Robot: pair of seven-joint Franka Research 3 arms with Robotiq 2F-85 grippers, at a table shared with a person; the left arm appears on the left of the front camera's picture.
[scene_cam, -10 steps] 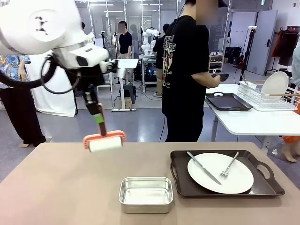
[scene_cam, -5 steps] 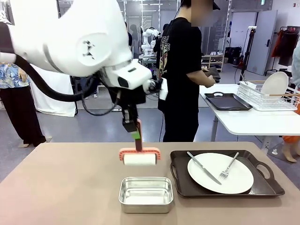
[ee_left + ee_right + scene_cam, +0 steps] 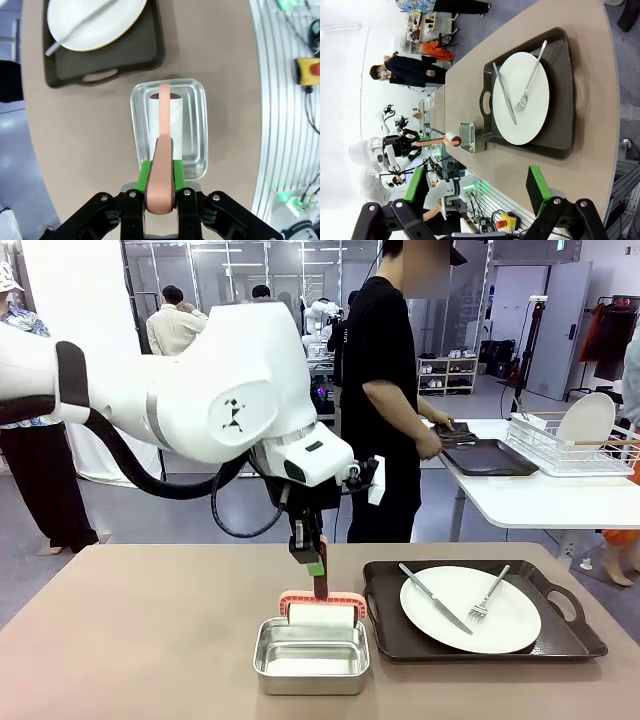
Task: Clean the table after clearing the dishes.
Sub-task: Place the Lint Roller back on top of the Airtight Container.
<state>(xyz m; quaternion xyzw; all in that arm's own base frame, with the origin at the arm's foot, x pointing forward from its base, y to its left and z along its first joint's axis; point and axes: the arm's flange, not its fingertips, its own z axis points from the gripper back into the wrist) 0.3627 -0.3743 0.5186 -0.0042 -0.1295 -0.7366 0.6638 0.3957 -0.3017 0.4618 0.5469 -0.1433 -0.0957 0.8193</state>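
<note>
Between the green pads of the left gripper the pink handle of a roller was clamped firmly, and the handle pointed down. Its white roll hung inside the outline of the steel pan, at the far wall. I could not tell if it touched the bottom. The pan stood on the table, just beside a dark tray, apart from it. On this tray lay a white plate with a knife and a fork. The right gripper was wide open and held nothing. It hung at the near side, looking along the table. A person stood at the far side, with hands at another tray on a white table. To my judgement, the clearing was only partly done, because one tray of dishes remained, and the roller was being put back into its pan. The next move would call for a straight vertical motion, so that the roll does not catch the pan wall. The table top looked plain, matte and tan-brown, and I saw no crumbs or stains. The plate looked clean.
</note>
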